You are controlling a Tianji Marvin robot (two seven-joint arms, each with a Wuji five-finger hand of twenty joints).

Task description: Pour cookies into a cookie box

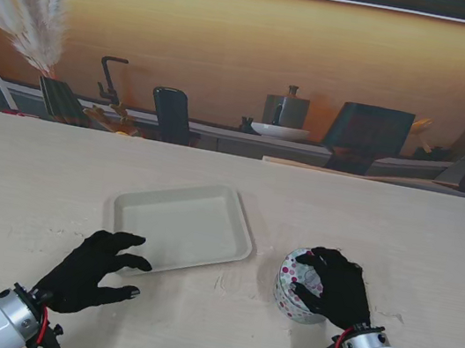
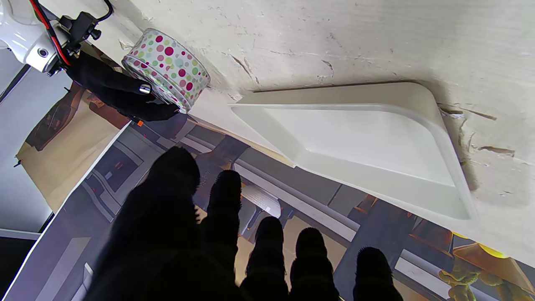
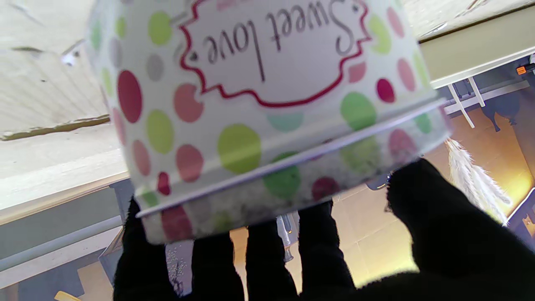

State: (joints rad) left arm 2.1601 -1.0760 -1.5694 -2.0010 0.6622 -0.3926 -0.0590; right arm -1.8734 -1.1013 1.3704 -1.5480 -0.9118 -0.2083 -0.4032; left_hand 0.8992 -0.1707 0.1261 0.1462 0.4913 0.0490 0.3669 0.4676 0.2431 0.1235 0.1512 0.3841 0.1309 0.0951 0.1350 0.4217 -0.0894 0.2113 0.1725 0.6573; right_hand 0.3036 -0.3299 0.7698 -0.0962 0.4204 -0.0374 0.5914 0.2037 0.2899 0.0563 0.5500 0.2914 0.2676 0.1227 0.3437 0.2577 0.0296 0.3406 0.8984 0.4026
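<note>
My right hand (image 1: 337,286) is wrapped over a round polka-dot tin (image 1: 296,285), fingers draped across its lid and thumb over it too; the tin stands on the pale wooden worktop (image 1: 400,238), and from my right wrist I read "Sweet love" on its wall (image 3: 267,83), with my fingertips (image 3: 267,259) curled past the lid's rim; whether the tin is lifted or resting I cannot tell for sure, though it looks to sit on the worktop. My left hand (image 1: 95,272) holds nothing; its fingers are spread and hang well above the worktop, tips close to the near edge of a shallow cream tray (image 1: 184,224); from my left wrist the tray (image 2: 376,142) lies just ahead of my fingers (image 2: 225,196), bare inside. The tin sits to the right of the tray, near its corner but apart from it; the tray lies between my two hands.
</note>
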